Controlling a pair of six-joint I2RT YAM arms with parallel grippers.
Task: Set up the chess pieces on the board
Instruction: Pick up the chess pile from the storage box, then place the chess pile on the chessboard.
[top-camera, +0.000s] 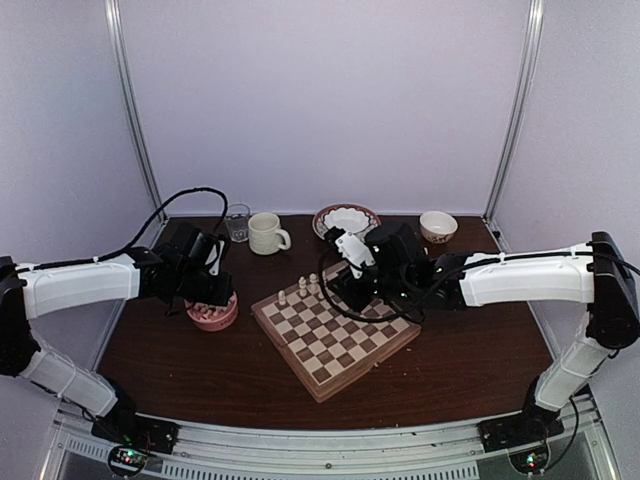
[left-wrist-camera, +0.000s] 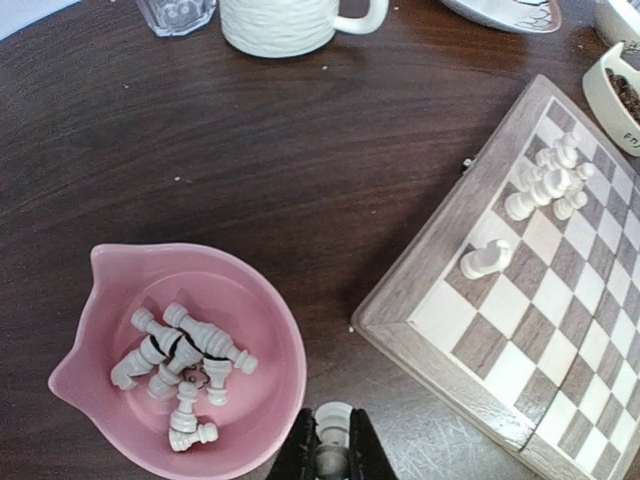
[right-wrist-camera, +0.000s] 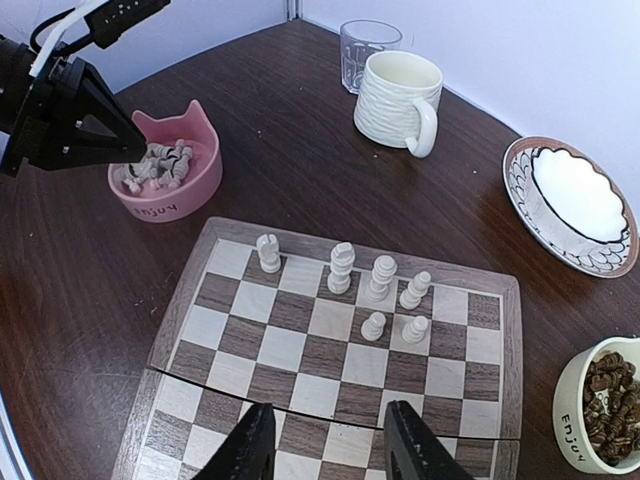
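Left gripper (left-wrist-camera: 332, 445) pinches chess piece (left-wrist-camera: 333, 418), long axis along gripper; right gripper (right-wrist-camera: 331, 415) parted, empty

Colour and pattern record, tabletop items.

Checkered light tan and dark brown squares with a pale wood rim on the board (right-wrist-camera: 300, 350). The chess pieces (right-wrist-camera: 341, 268) are uniform pale cream, both those on the squares and those in the pink bowl (right-wrist-camera: 165, 208), which has darker lettering on its wall. Cream mug (right-wrist-camera: 392, 100), ribbed surface. Clear glass (right-wrist-camera: 365, 50). The plate (right-wrist-camera: 522, 205) has a white centre and a brown scalloped line-pattern border. The small bowl (right-wrist-camera: 572, 425) is cream with dark lettering and brown contents. The table (right-wrist-camera: 300, 170) is dark brown wood grain.
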